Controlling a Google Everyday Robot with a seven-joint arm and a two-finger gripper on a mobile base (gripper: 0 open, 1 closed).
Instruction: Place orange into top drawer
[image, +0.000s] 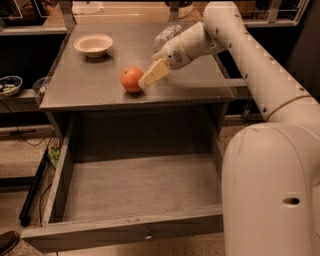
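Observation:
The orange (131, 79) sits on the grey tabletop (90, 85), near its front edge. My gripper (150, 76) is just right of the orange, its cream fingers (156, 72) reaching down and left, right next to the fruit. The top drawer (135, 187) is pulled wide open below the tabletop and holds nothing; its small knob (148, 232) shows on the front panel. My white arm comes in from the right.
A cream bowl (93, 44) stands at the back left of the tabletop. A clear plastic bottle (167, 35) lies behind my wrist. A side shelf with a small dish (9, 85) is at the left. My arm's large white body (272, 192) fills the lower right.

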